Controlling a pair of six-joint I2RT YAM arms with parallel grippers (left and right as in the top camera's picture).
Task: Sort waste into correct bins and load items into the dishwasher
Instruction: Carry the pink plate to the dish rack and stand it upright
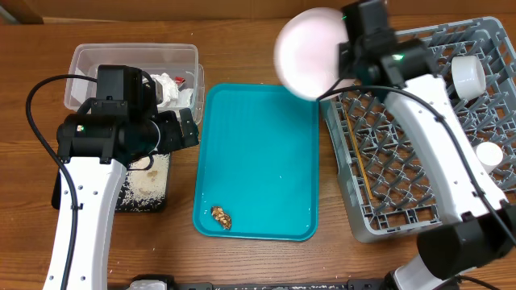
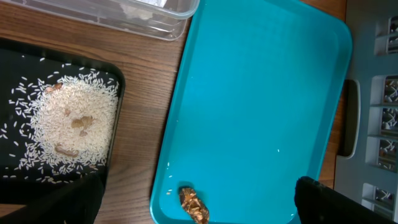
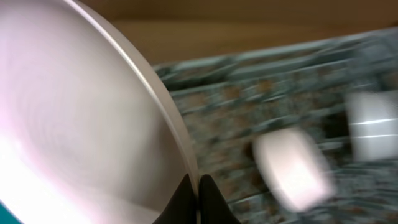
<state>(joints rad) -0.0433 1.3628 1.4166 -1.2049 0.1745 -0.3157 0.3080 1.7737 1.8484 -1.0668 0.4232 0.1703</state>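
We record the right gripper (image 3: 198, 186) pinched on the rim of the pinkish plate (image 1: 310, 52), aloft between the teal tray (image 1: 258, 153) and the dish rack (image 1: 403, 161), while the left gripper (image 1: 184, 129) is spread wide beside the black tray (image 2: 118, 81).

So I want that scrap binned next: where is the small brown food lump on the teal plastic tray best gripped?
Pinch the small brown food lump across its narrow middle, coming straight down from above. It is elongated and lies flat near a corner of the teal plastic tray, close to its raised rim, so a sideways approach would likely hit that rim.
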